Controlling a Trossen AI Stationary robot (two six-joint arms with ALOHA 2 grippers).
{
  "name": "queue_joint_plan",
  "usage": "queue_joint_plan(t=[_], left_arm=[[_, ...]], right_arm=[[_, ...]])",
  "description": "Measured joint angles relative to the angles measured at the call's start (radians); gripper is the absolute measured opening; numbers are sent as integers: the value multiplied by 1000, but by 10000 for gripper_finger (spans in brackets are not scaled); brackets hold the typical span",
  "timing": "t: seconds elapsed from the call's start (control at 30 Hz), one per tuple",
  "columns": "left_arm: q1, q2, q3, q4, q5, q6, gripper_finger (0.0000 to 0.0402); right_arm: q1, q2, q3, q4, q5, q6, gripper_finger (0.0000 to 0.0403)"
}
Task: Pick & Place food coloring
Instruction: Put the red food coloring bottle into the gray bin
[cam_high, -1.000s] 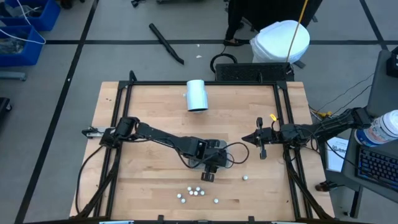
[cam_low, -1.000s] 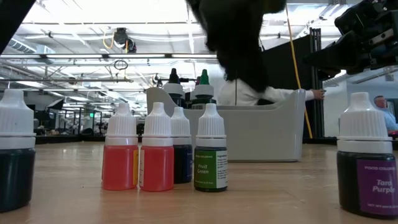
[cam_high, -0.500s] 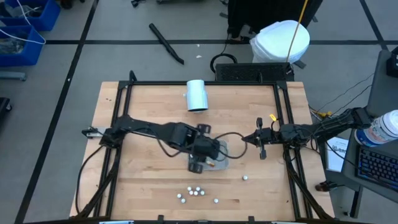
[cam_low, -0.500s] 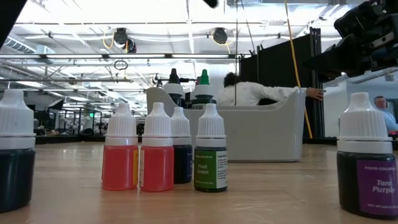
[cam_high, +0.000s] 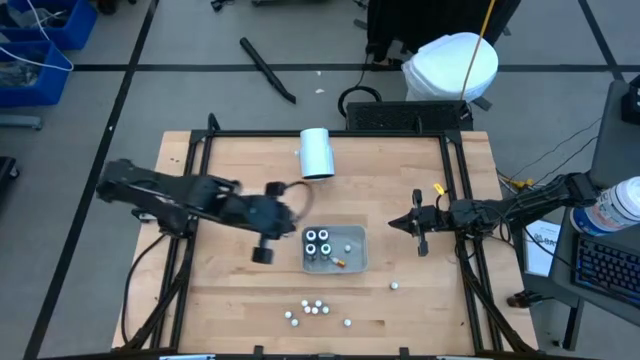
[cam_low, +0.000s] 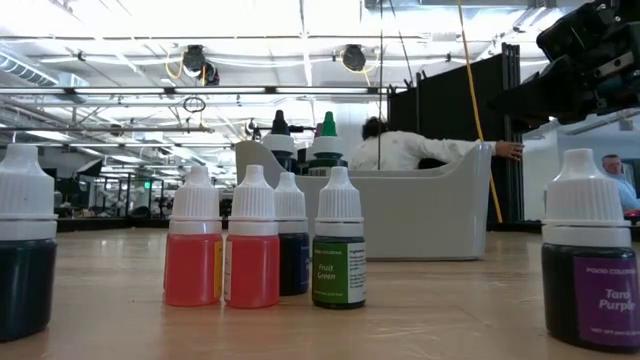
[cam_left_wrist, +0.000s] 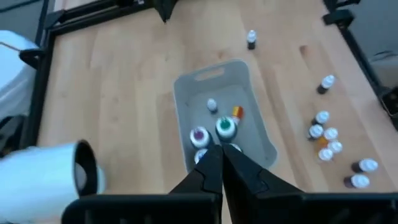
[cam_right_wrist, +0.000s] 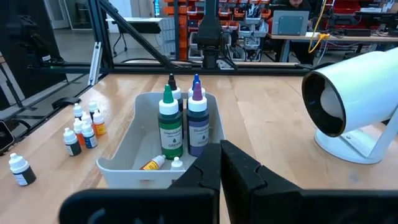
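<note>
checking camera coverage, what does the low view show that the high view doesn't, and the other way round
Only the low view: bottle labels, such as Fruit Green and a purple one, plus a person leaning behind the tray.

Only the high view: the left arm, the left end effector shut beside the tray, and the white cylinder.

Both: the right arm with its end effector shut, the grey tray and loose small bottles on the wooden table.

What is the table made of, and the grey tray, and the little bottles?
The table looks like wood with a matte finish: pale planks with visible grain. The grey tray seems to be plastic: smooth, slightly glossy walls and rounded corners. The little bottles also look plastic: see-through bodies showing the colour inside, with white ridged caps.
</note>
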Motion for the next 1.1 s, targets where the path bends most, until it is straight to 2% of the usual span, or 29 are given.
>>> queue_joint_plan(t=[0.13, 0.23, 0.53, 0.63, 0.8, 0.97, 1.1], left_arm=[[7, -223, -335, 236, 55, -9, 7], [7, -355, -535, 362, 77, 3, 9], [7, -664, -965, 770, 122, 45, 13], [7, -708, -1074, 930, 158, 84, 4], [7, -727, -1213, 1164, 158, 136, 8], [7, -726, -1278, 1251, 147, 157, 8], [7, -726, -1306, 1259, 131, 172, 5]], right_arm=[[0, 0, 0, 1, 0, -1, 0], [0, 0, 0, 2, 2, -2, 0], [0, 0, 0, 16, 5, -13, 0], [0, 0, 0, 10, 5, -19, 0], [0, 0, 0, 10, 5, -19, 0], [0, 0, 0, 10, 10, -21, 0], [0, 0, 0, 10, 64, -31, 0]])
